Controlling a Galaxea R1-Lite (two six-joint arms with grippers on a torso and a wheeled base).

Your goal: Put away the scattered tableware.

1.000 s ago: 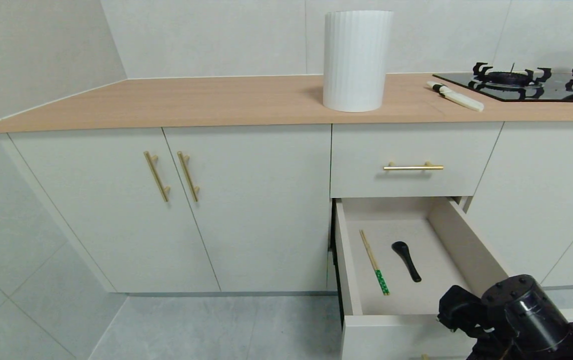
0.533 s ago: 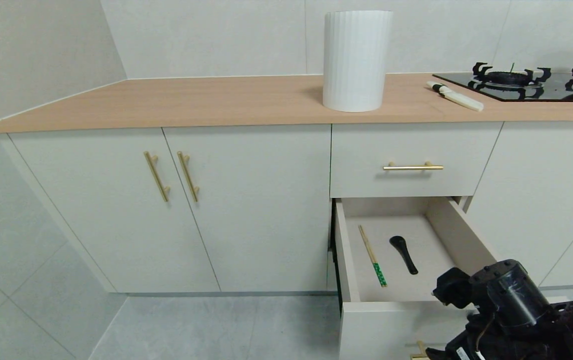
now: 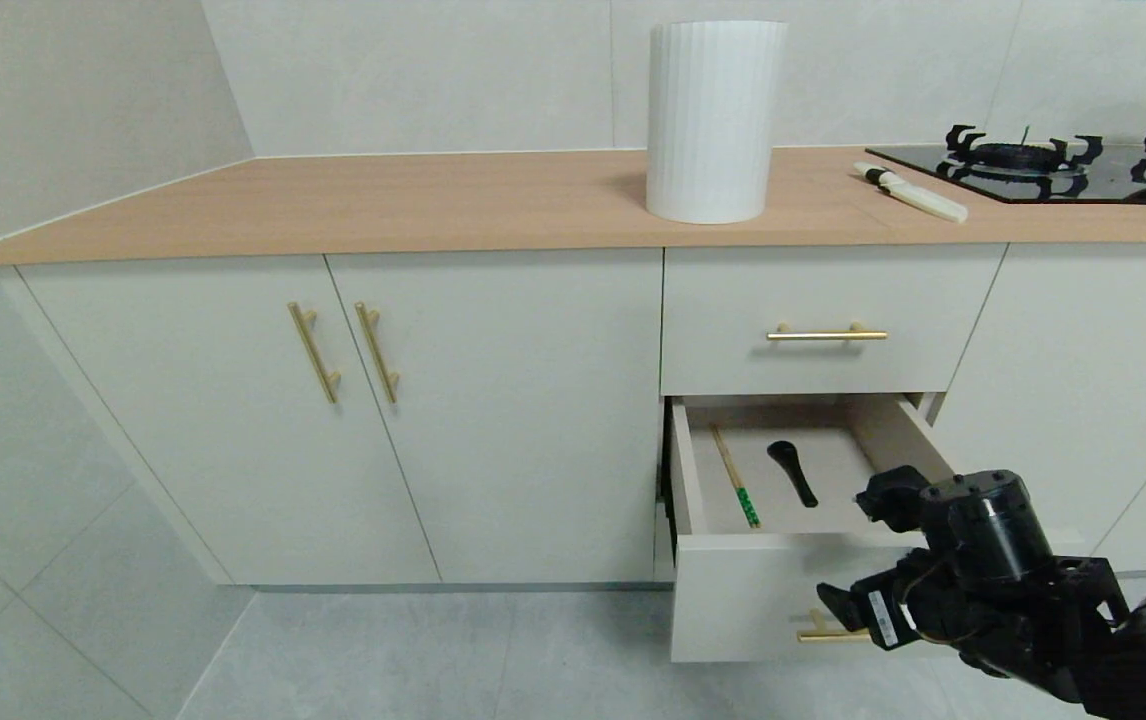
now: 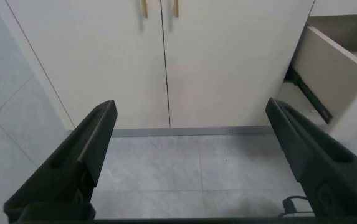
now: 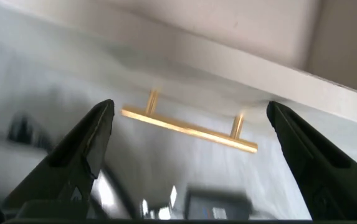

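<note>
The lower drawer (image 3: 733, 600) stands partly open, and inside it lie a pair of wooden chopsticks (image 3: 736, 482) with green ends and a black spoon (image 3: 793, 472). My right gripper (image 3: 848, 612) is open at the drawer's front panel, right by its gold handle (image 3: 826, 634). In the right wrist view the handle (image 5: 189, 129) lies just ahead of the right gripper (image 5: 187, 165), between its spread fingers. My left gripper (image 4: 190, 165) is open and holds nothing, low above the floor facing the cabinet doors (image 4: 166, 56).
On the wooden counter stand a tall white ribbed container (image 3: 713, 120) and a white knife (image 3: 911, 192), with a gas hob (image 3: 1053, 165) at the right. The upper drawer (image 3: 828, 320) is shut. Grey tiled floor (image 3: 383, 650) spreads in front of the cabinets.
The lower drawer has slid inward toward the cabinet, hiding more of its inside. My right arm has moved forward with the drawer front.
</note>
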